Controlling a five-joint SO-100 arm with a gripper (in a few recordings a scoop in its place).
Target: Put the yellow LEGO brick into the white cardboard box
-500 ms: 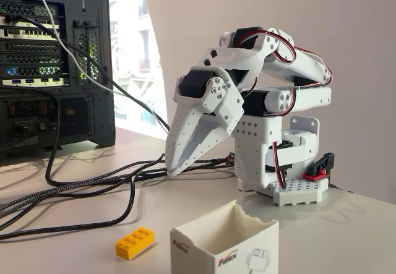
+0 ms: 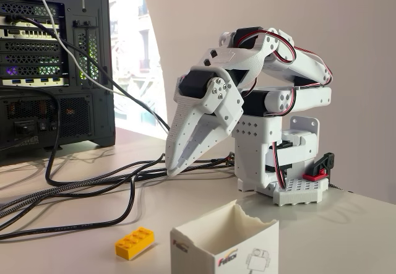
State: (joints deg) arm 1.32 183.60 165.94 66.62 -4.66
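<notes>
- The white perforated-plastic arm folds over its base; its gripper tapers to a point, fingers pressed together, holding nothing.
- The white cardboard box, thin card with a ragged rim, stands open-topped at the bottom edge.
- The yellow LEGO brick, studded, lies on bare table just left of the box, below the gripper and apart from it.

Down at the front of the tabletop, the yellow LEGO brick lies flat, studs up in two rows, its long side running at a slant, free and untouched. Just to its right, apart from it by a narrow gap, stands the white cardboard box, upright and open at the top, its rim torn and uneven. A small red-black logo and a line drawing mark its front face.
</notes>
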